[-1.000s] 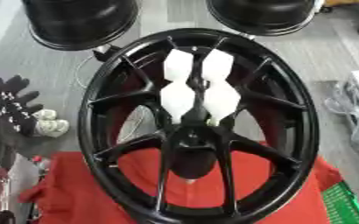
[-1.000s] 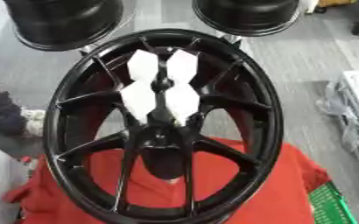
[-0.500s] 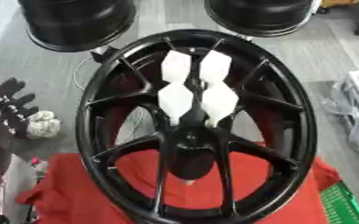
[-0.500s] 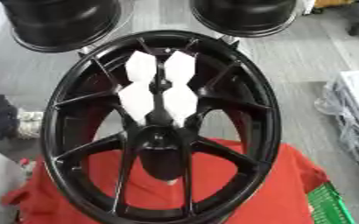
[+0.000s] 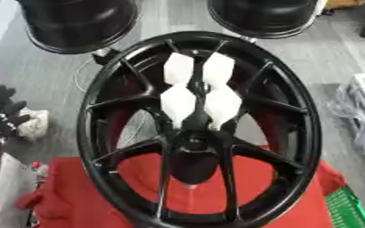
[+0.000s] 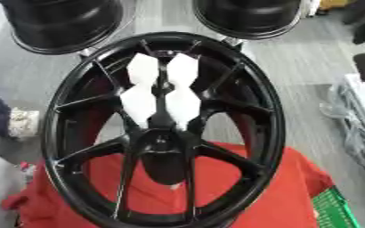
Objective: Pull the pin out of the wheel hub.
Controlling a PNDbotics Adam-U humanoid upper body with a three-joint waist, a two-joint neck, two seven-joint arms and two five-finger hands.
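Note:
A black wheel hub (image 5: 199,129) stands tilted on a red cloth (image 5: 69,196), filling the middle of both views. Four white angular pieces (image 5: 192,91) sit between its upper spokes, just above the dark centre boss (image 5: 192,149). A small pale tip (image 5: 189,185) shows just under the boss; I cannot make out what it is. My left hand (image 5: 2,111), black with white marks, shows at the left edge, fingers spread, well apart from the rim and holding nothing. The right hand shows only partly, at the right edge of the right eye view.
Two more black wheels (image 5: 76,22) (image 5: 263,15) stand behind on the grey floor. A white crumpled object (image 5: 34,124) lies beside the left hand. A green crate (image 5: 345,209) sits at the lower right; grey plastic-wrapped things (image 6: 361,129) lie to the right.
My left hand has barely moved at the left edge, staying away from the rim. The wheel hub and white pieces have not moved.

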